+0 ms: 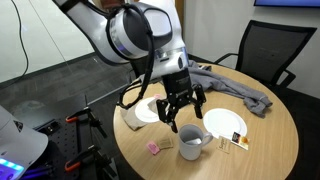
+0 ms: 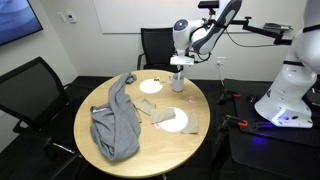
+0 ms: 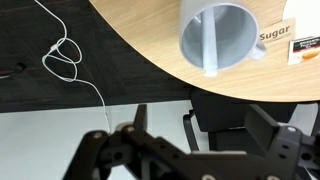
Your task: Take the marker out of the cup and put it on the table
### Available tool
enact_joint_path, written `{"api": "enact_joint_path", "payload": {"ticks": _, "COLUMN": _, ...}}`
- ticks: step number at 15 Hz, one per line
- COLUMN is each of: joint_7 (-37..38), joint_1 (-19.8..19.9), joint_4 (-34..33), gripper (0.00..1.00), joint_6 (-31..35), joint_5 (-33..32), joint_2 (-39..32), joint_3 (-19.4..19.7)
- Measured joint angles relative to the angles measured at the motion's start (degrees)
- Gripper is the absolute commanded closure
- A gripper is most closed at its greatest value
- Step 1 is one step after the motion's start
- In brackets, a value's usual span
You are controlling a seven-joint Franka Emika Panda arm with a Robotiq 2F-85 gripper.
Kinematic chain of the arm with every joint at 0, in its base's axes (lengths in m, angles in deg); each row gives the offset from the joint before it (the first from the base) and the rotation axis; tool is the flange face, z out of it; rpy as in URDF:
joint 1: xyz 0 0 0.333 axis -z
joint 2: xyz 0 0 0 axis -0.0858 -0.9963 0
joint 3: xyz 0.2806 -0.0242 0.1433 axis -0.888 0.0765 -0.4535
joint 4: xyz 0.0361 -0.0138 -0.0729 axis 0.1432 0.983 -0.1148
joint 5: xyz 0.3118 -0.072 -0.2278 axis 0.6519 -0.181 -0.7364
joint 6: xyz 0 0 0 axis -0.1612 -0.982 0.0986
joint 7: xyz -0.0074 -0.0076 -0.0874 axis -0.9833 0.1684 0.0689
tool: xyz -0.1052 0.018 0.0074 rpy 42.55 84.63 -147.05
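Observation:
The grey mug (image 1: 192, 145) stands near the edge of the round wooden table (image 1: 272, 140). It also shows in an exterior view (image 2: 178, 84). In the wrist view I look down into the mug (image 3: 235, 40). A slim stick, the marker (image 3: 208, 45), leans inside it and looks pale here. My gripper (image 1: 185, 117) hangs a little above the mug with its fingers spread and empty. In the wrist view the two fingers (image 3: 205, 125) frame a black chair and the pale wall.
Two white plates (image 1: 148, 111) (image 1: 226, 122) flank the mug. A grey cloth (image 1: 240, 90) lies across the far side. A small pink scrap (image 1: 155, 148) and sugar packets (image 3: 276, 35) lie near the mug. A white cable (image 3: 65, 60) lies on the floor. Black chairs (image 1: 262, 50) ring the table.

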Motion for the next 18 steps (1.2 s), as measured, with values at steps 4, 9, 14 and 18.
{"api": "enact_joint_path", "payload": {"ticks": 4, "joint_7": 0.05, "joint_1": -0.38, "joint_4": -0.10, "gripper": 0.00, "joint_6": -0.09, "joint_5": 0.24, "joint_2": -0.11, "joint_3": 0.24}}
{"api": "enact_joint_path", "payload": {"ticks": 9, "joint_7": 5.69, "joint_1": -2.88, "joint_4": -0.83, "gripper": 0.11, "joint_6": -0.11, "joint_5": -0.18, "joint_2": -1.96, "joint_3": 2.00}}
{"api": "enact_joint_path", "payload": {"ticks": 14, "joint_7": 9.74, "joint_1": -4.58, "joint_4": -3.13, "gripper": 0.33, "joint_6": -0.11, "joint_5": -0.41, "joint_2": -5.25, "joint_3": 3.04}}
{"api": "enact_joint_path", "payload": {"ticks": 18, "joint_7": 9.73, "joint_1": -4.60, "joint_4": -5.80, "gripper": 0.34, "joint_6": 0.02, "joint_5": -0.41, "joint_2": -8.01, "joint_3": 3.05}}
